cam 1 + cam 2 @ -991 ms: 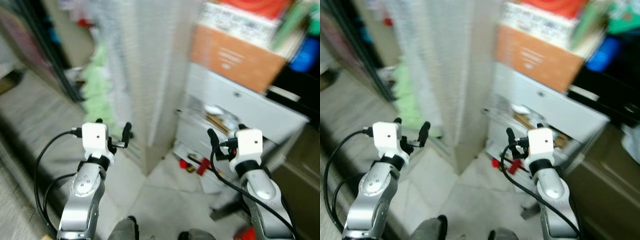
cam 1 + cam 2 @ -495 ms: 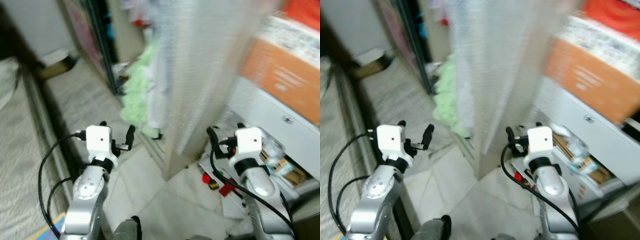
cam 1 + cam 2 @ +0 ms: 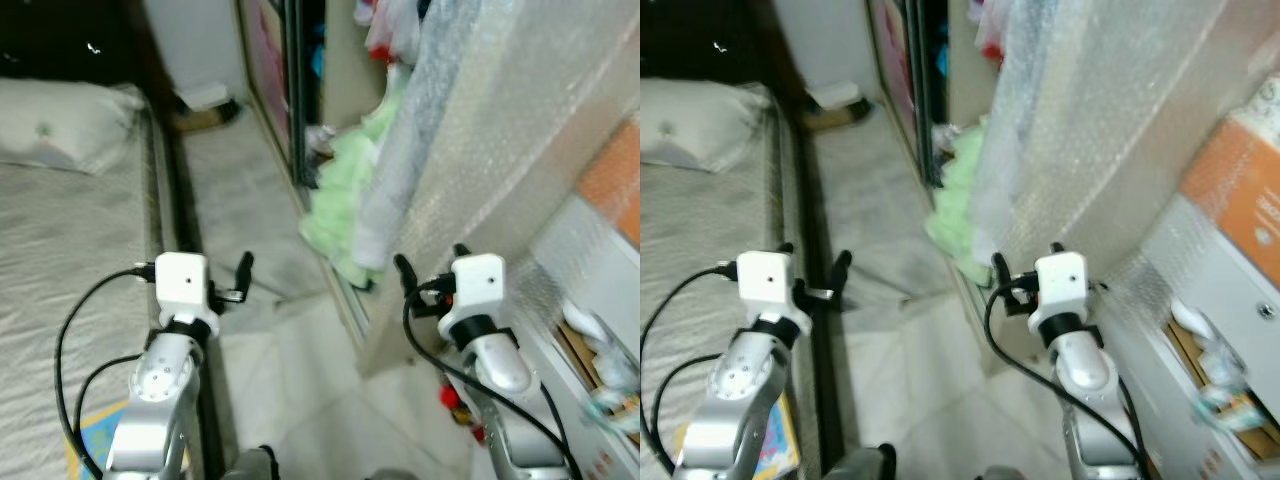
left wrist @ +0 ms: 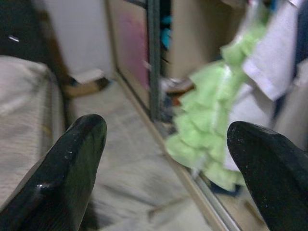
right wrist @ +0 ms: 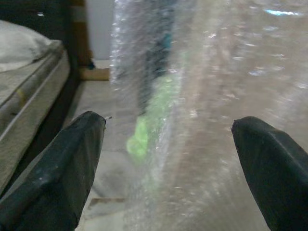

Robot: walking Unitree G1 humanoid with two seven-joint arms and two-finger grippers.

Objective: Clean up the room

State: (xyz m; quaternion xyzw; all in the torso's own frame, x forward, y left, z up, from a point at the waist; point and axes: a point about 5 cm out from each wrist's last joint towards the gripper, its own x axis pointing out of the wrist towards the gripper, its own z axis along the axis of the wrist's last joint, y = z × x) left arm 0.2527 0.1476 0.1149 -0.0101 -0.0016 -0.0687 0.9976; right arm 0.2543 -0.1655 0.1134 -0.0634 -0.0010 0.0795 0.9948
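1. A piece of pale green cloth (image 3: 345,215) is hanging in the open wardrobe (image 3: 300,90), spilling past its dark sliding-door frame, with white cloth (image 4: 276,62) hanging just beside it.
2. The left gripper (image 3: 222,282) is hovering in the air above the grey floor (image 3: 240,190) between the bed and the wardrobe, its fingers (image 4: 72,163) spread wide apart and gripping nothing.
3. The right gripper (image 3: 428,272) is hanging near a tall panel wrapped in bubble wrap (image 3: 500,150), its fingers (image 5: 62,163) also parted wide and empty.
4. The bed (image 3: 70,230) is standing on the robot's left, with a pillow (image 3: 70,115) lying at its far end.
5. A white drawer unit (image 3: 1210,330) is standing to the right, with an orange box (image 3: 1250,190) sitting on top.
6. Small red items (image 3: 452,400) are lying on the floor by the right arm; what they are is too blurred to tell.
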